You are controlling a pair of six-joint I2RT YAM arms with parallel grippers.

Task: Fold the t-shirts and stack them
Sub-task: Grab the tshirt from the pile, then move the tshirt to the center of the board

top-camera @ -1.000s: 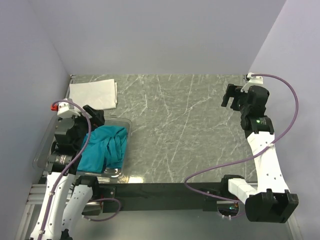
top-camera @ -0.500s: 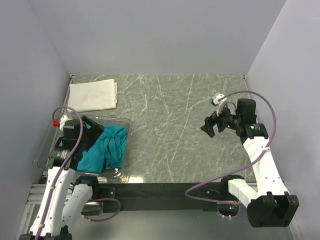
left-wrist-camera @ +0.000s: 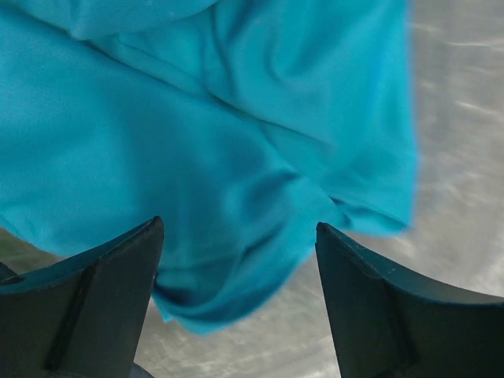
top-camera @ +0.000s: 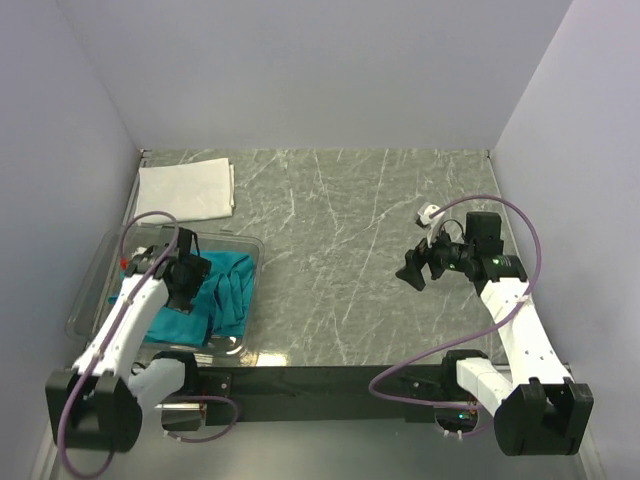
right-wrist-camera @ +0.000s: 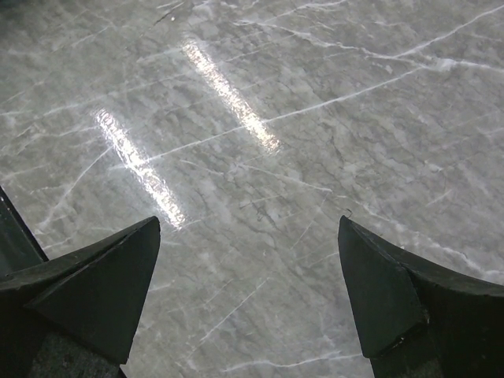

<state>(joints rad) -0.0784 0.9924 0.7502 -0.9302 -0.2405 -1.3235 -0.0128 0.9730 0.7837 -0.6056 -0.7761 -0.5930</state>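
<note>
The teal-blue t-shirt lies crumpled in a clear plastic bin at the left front. It fills the left wrist view. My left gripper is open just above it, its jaws on either side of a fold, not closed on it. The white t-shirt lies as a folded rectangle at the far left of the table. My right gripper is open and empty over bare marble table at the right.
The bin stands at the table's near left edge. Purple-grey walls close in the table at left, back and right. A purple cable loops from the right arm near the front edge.
My left gripper has dropped down onto the teal shirt in the bin. My right gripper has swung from the far right corner toward the table's middle and lowered.
</note>
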